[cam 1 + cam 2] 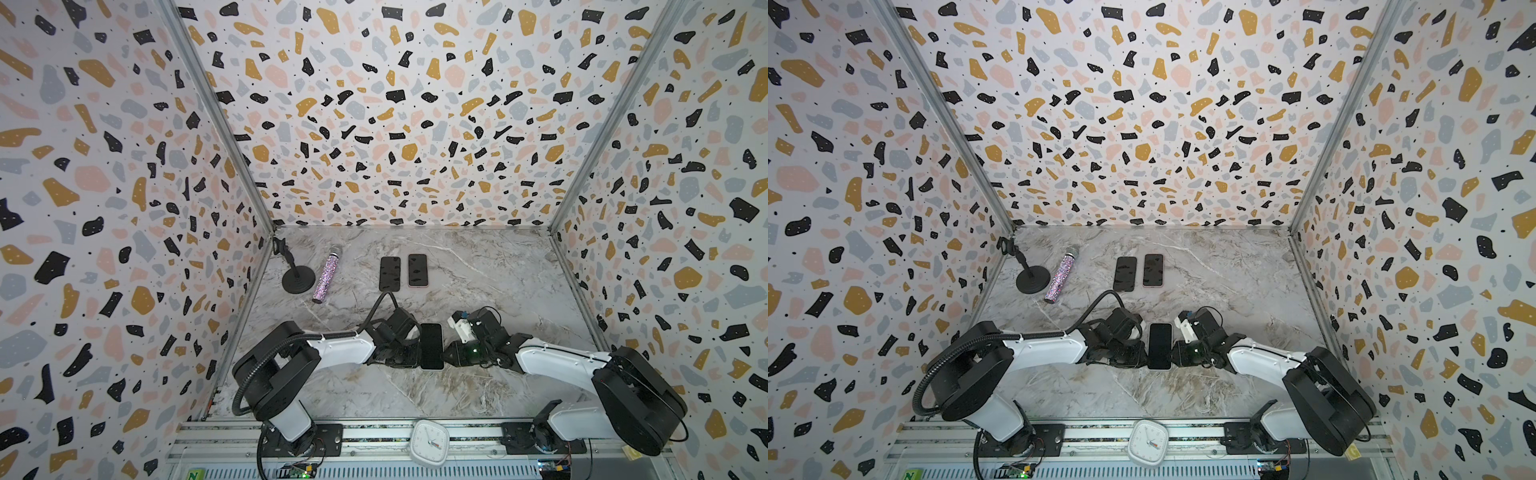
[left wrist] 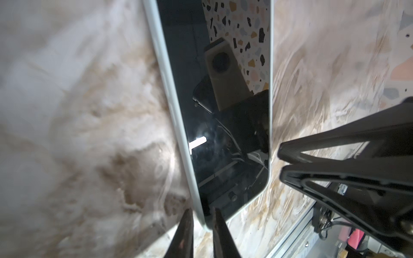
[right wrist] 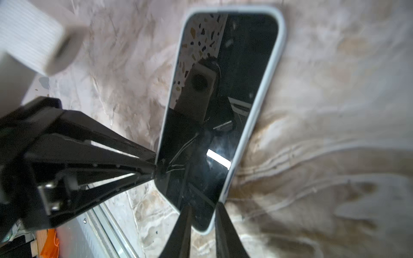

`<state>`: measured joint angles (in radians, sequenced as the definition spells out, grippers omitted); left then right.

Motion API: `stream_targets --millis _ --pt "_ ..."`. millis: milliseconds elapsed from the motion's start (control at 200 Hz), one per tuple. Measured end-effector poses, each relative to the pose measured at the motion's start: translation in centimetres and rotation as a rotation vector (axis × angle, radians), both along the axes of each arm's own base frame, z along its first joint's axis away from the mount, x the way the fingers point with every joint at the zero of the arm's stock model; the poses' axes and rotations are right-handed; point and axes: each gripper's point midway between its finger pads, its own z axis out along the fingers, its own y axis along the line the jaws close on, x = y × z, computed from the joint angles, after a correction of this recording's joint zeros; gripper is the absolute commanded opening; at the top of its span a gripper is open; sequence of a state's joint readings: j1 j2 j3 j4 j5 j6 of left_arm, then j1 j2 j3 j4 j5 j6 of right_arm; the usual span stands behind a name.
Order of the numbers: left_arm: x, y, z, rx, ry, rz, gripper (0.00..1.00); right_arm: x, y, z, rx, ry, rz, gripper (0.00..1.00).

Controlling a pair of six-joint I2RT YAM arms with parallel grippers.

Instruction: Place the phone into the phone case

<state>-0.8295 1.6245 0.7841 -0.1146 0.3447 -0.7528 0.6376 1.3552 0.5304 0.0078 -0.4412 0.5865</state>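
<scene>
**Marble surface: phone lying flat between both arms' fingers**

Nearest the camera head, a white clock [image 1: 429, 442] lies on the metal rail [image 1: 374, 432] where both arms are bolted. From there the left arm [image 1: 340, 347] and the right arm [image 1: 552, 357] reach inward over the surface [image 1: 519, 291] and meet at its near middle.

Between them lies the phone [image 1: 432, 345], flat, dark screen up, its long axis pointing toward the back wall. The wrist views show a pale phone case [image 3: 258, 107] rimming its edges. The left fingers [image 2: 183, 236] stand a little apart, astride the cased rim on the phone's left long side. The right fingers [image 3: 225, 234] do the same on the opposite long side. Whether either pair pinches the rim or merely flanks it cannot be told.

Farther back, a black phone [image 1: 390, 273] and a pink-edged phone [image 1: 417, 270] lie side by side, well apart from the arms. Left of them rests a glittery microphone [image 1: 326, 277], just beside a black round-based stand [image 1: 298, 279]. Terrazzo-patterned walls [image 1: 395, 124] close off the booth.
</scene>
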Motion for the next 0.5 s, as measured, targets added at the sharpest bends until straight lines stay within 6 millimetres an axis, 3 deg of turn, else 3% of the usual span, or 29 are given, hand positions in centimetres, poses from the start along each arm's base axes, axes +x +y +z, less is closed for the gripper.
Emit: stream_targets --millis 135,260,496 --pt "3.3 -0.4 1.5 -0.006 -0.067 0.027 0.36 3.2 0.3 1.6 0.014 -0.061 -0.016 0.33" --pt "6.0 -1.4 1.8 0.001 -0.108 0.033 0.37 5.1 0.3 1.3 0.004 -0.07 -0.025 0.36" --pt "6.8 -1.9 -0.4 0.052 -0.094 0.002 0.37 6.3 0.4 -0.4 -0.025 -0.044 -0.015 0.37"
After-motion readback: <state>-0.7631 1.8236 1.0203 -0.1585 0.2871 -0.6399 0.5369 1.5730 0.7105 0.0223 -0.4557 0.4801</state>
